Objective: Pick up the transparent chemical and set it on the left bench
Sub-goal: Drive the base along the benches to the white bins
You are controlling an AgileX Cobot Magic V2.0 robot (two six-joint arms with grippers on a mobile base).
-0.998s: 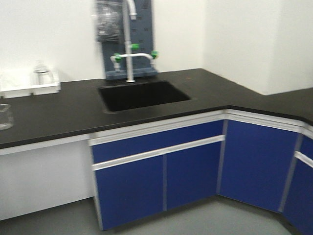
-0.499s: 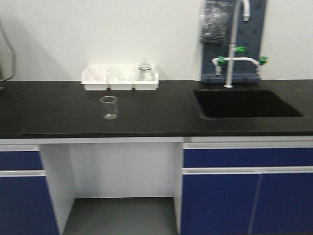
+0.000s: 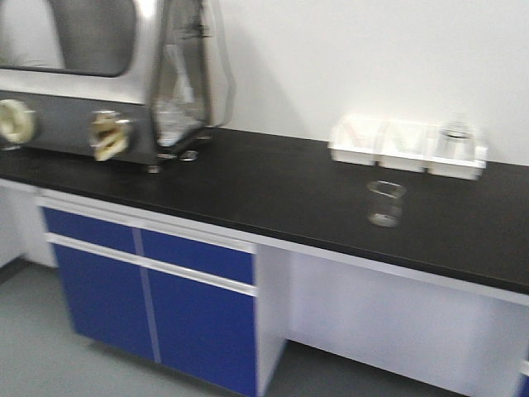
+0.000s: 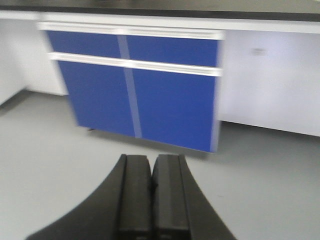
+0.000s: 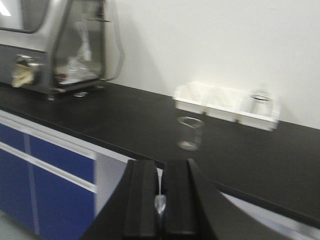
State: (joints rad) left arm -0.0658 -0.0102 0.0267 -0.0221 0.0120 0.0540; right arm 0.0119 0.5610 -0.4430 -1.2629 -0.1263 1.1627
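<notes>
The left bench (image 3: 273, 188) is running as a matte black worktop along the white wall. Far left of the row of three white bins (image 3: 405, 149), a steel glove box (image 3: 91, 107) is sitting on it. Blue cabinet doors (image 3: 149, 289) are hanging under that end, also left of the bins. Just in front of the bins, apart from them, a clear beaker (image 3: 386, 203) is standing upright on the bare worktop. Motion blur is hiding any markings or pipette, so it cannot be told whether this is the task's beaker. A glass flask (image 3: 455, 136) is sitting in the rightmost bin.

The left gripper (image 4: 151, 165) is hanging over the grey floor (image 4: 60, 165), a little above worktop height, its black fingers pressed together around nothing. The right gripper (image 5: 161, 172) is pointing across the bench edge toward the beaker, fingers drawn narrow. A pale translucent sliver (image 5: 160, 204) is showing in the slit between them; what it is cannot be told.
</notes>
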